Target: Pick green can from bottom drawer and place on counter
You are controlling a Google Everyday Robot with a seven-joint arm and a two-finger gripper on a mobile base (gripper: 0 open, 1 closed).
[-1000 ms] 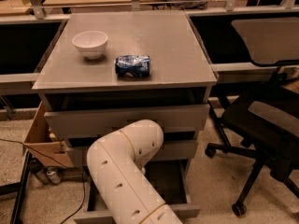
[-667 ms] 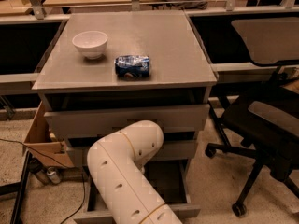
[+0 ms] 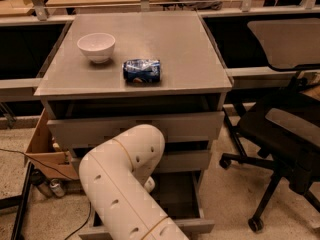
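The bottom drawer (image 3: 192, 227) is pulled open, and part of its dark floor shows at the right. My white arm (image 3: 125, 179) bends at the elbow in front of the cabinet and reaches down into that drawer. The gripper is hidden behind the arm, somewhere inside the drawer. The green can is hidden too. Above, the grey counter (image 3: 175, 54) holds a blue-and-white can (image 3: 142, 70) lying on its side and a white bowl (image 3: 96, 46).
Two closed grey drawers (image 3: 190, 126) sit above the open one. A black office chair (image 3: 285, 134) stands close on the right. A cardboard box (image 3: 42, 146) and cables lie on the floor at the left. Wooden tabletops run along the back.
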